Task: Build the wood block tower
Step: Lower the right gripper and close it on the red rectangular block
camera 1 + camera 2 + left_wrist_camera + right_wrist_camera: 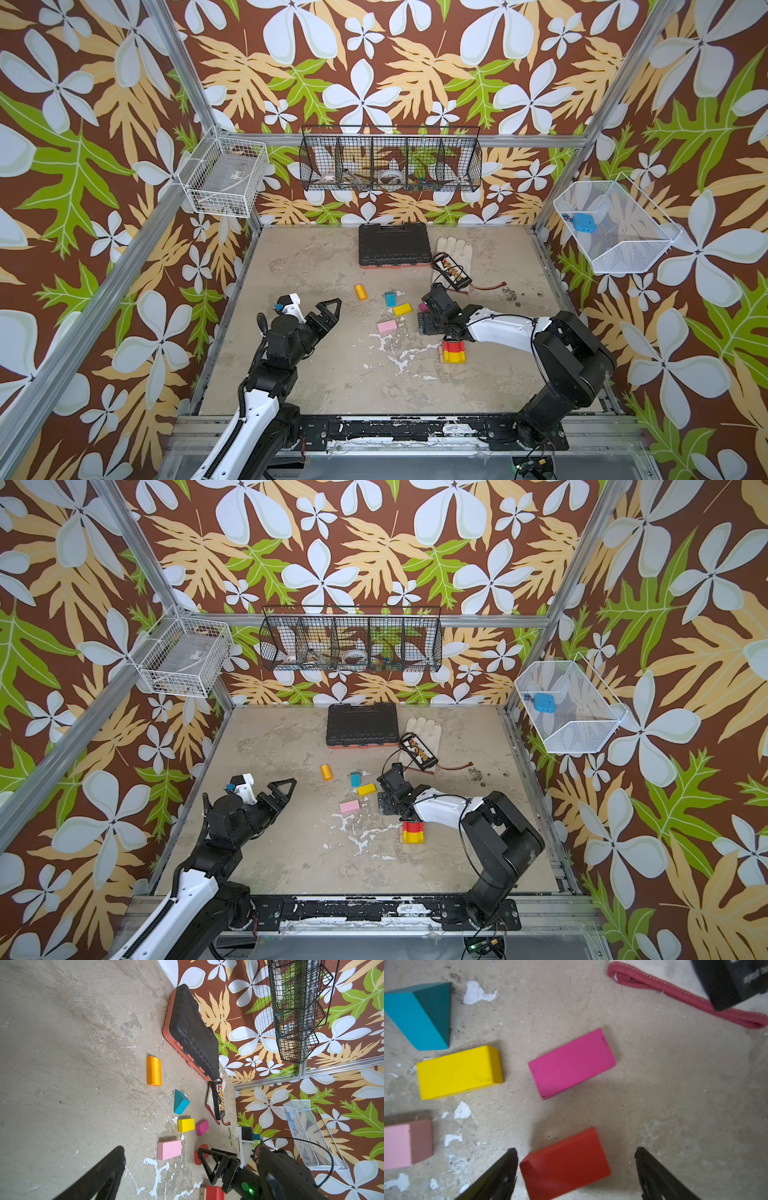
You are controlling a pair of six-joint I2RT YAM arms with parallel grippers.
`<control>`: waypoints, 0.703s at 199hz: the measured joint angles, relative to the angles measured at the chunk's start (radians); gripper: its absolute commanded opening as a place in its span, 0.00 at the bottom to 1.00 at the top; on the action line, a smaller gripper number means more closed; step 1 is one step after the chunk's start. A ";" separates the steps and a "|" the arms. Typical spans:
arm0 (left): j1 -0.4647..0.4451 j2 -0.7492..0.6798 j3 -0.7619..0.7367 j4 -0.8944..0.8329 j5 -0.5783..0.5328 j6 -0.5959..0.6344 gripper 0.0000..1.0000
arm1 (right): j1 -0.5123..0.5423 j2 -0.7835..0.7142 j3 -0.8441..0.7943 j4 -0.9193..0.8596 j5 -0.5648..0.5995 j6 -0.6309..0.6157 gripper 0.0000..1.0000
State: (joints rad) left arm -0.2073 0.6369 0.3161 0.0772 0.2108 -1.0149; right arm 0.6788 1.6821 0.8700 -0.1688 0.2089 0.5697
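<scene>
**Wood block tower: part built, pieces outstanding**

Wood block tower (453,351): lower right of centre in both top views. Red over yellow, tan plank at the edge. Likely set apart for working room.

Right end effector (575,1150): released, jaws astride the red block (564,1165) at lower centre, not yet pinching. Seemingly lined up for a lift.

Left end effector (330,308): released, empty, left of centre.

Loose on the scuffed table (332,386): magenta brick (572,1064), yellow brick (458,1072) and teal wedge (419,1016), all matte-painted and sharp-edged.
</scene>
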 measured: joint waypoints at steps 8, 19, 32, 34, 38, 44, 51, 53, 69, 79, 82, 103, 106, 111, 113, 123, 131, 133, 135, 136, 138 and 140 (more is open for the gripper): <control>0.000 0.000 0.000 0.000 0.000 0.000 1.00 | 0.001 0.010 0.002 0.003 -0.010 -0.003 0.87; 0.000 0.001 0.000 0.000 0.000 0.000 1.00 | 0.002 0.026 0.007 0.010 -0.021 -0.014 0.85; 0.000 0.001 0.000 0.000 0.001 0.000 1.00 | 0.001 0.038 0.014 0.021 -0.024 -0.021 0.82; 0.000 0.001 0.000 0.000 0.001 0.000 1.00 | 0.000 0.040 0.015 0.024 -0.025 -0.023 0.82; 0.000 0.001 0.000 0.000 0.001 0.000 1.00 | 0.000 0.043 0.017 0.029 -0.027 -0.024 0.81; 0.000 0.001 0.000 0.000 0.001 0.000 1.00 | 0.000 0.047 0.020 0.038 -0.029 -0.024 0.79; 0.000 0.002 0.000 0.000 0.001 0.000 1.00 | 0.000 0.051 0.022 0.045 -0.032 -0.025 0.77; 0.000 0.002 0.000 0.000 0.001 0.000 1.00 | 0.000 0.052 0.023 0.047 -0.032 -0.026 0.76; 0.000 0.003 0.001 0.000 0.003 0.000 1.00 | 0.005 0.055 0.023 0.055 -0.034 -0.026 0.74; 0.000 0.005 0.002 0.000 0.004 0.000 1.00 | 0.011 0.055 0.023 0.055 -0.034 -0.025 0.72; 0.000 0.005 0.003 0.000 0.004 0.000 1.00 | 0.013 0.054 0.023 0.055 -0.033 -0.024 0.72; 0.000 0.006 0.003 0.000 0.006 0.000 1.00 | 0.036 0.051 0.023 0.047 -0.030 -0.016 0.69; 0.000 0.006 0.003 0.000 0.007 0.000 1.00 | 0.040 0.050 0.023 0.044 -0.030 -0.012 0.69; 0.000 0.006 0.003 0.000 0.008 0.000 1.00 | 0.046 0.050 0.023 0.041 -0.029 -0.007 0.68; 0.000 0.006 0.003 0.000 0.008 0.000 1.00 | 0.048 0.049 0.023 0.040 -0.029 -0.005 0.68; 0.000 0.005 0.003 0.000 0.008 0.000 1.00 | 0.061 0.047 0.023 0.034 -0.029 0.004 0.68; 0.000 0.004 0.003 0.000 0.008 0.000 1.00 | 0.072 0.046 0.023 0.031 -0.027 0.010 0.67; 0.000 0.004 0.003 0.000 0.008 0.000 1.00 | 0.075 0.046 0.023 0.029 -0.027 0.012 0.67; 0.000 0.004 0.003 0.000 0.008 0.000 1.00 | 0.078 0.046 0.023 0.028 -0.027 0.014 0.66; 0.000 0.004 0.003 0.000 0.008 0.000 1.00 | 0.079 0.046 0.023 0.028 -0.027 0.016 0.67; 0.000 0.004 0.003 0.000 0.008 0.000 1.00 | 0.083 0.045 0.023 0.026 -0.027 0.019 0.66; 0.000 0.004 0.003 0.000 0.008 0.000 1.00 | 0.086 0.045 0.023 0.026 -0.027 0.021 0.66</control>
State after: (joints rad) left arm -0.2073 0.6407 0.3191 0.0772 0.2188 -1.0153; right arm 0.7647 1.7267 0.8928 -0.1432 0.1822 0.5911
